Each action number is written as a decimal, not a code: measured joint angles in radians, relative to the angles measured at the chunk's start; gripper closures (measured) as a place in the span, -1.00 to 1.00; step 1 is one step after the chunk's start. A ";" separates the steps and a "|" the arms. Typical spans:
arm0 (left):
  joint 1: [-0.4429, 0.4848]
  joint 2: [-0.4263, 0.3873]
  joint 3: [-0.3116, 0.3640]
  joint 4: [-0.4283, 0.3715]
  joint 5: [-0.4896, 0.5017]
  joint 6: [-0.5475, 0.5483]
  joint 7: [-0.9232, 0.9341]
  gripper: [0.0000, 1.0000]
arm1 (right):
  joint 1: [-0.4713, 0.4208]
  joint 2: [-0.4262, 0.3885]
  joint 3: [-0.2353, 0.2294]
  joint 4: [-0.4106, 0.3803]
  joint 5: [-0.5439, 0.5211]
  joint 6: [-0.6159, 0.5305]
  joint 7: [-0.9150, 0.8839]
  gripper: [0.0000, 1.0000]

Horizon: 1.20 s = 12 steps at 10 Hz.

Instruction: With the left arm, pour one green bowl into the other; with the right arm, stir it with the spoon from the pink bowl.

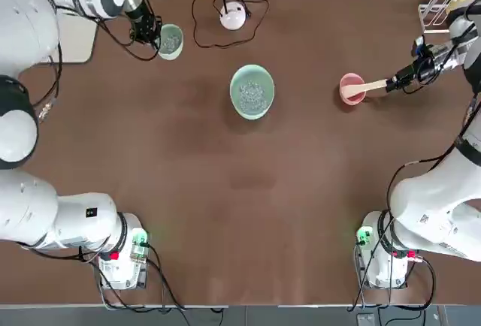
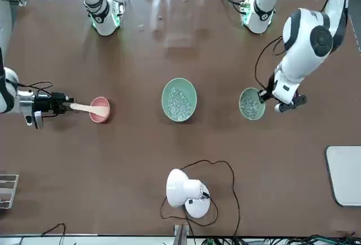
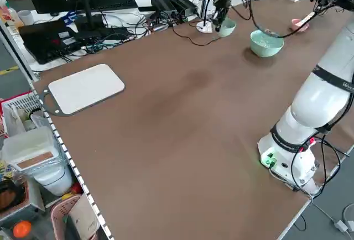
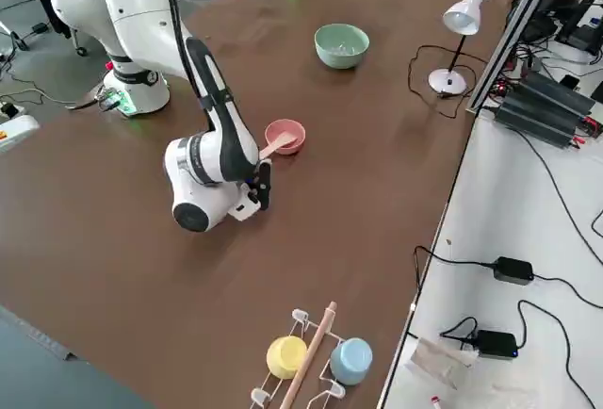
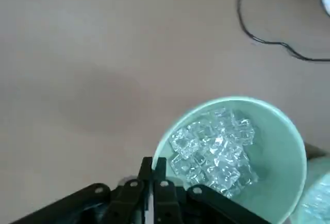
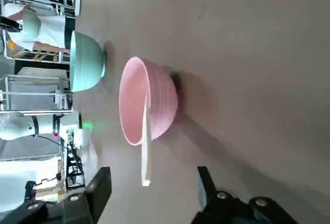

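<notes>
Left gripper (image 1: 152, 37) at the table's far left side, clenched on the rim of the small pale green round bowl (image 1: 171, 41); fingers (image 5: 154, 168) pinch the wall, one inside, one outside. That bowl holds clear ice-like cubes (image 5: 216, 149) and sits near level, just beside the gripper; it is lifted well off the brown tabletop (image 1: 225, 206).

Large pale green round bowl with wide rim (image 1: 252, 91) sits mid-table, well apart from the small one, with some clear cubes inside.

Small round pink bowl (image 1: 351, 89) stands to the right of the large bowl. Short flat light wooden spoon (image 1: 372, 86) leans in it, handle out over the rim toward the right gripper (image 1: 397, 81).

Right gripper's fingers (image 6: 100, 190) stand released, apart on either side of the spoon's handle end, not gripping it.

White desk lamp (image 1: 233, 14) at the far edge.
</notes>
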 joint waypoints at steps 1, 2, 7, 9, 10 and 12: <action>-0.003 0.008 -0.042 0.032 0.038 -0.034 -0.091 0.91 | 0.001 0.000 0.004 -0.003 0.003 -0.005 0.000 -0.40; -0.007 0.023 -0.084 0.063 0.080 -0.067 -0.192 0.91 | 0.002 0.000 0.005 -0.007 0.007 -0.005 0.000 -0.33; -0.200 0.186 -0.149 0.238 0.327 -0.268 -0.639 0.91 | 0.004 0.000 0.008 -0.010 0.029 -0.009 -0.001 0.18; -0.301 0.250 -0.150 0.301 0.400 -0.351 -0.770 0.91 | 0.003 0.000 0.007 -0.010 0.030 -0.013 -0.002 0.28; -0.347 0.279 -0.151 0.337 0.435 -0.391 -0.827 0.91 | 0.003 0.000 0.007 -0.010 0.030 -0.013 -0.002 0.36; -0.422 0.344 -0.150 0.425 0.493 -0.472 -0.909 0.91 | 0.002 0.000 0.006 -0.010 0.031 -0.012 -0.002 0.49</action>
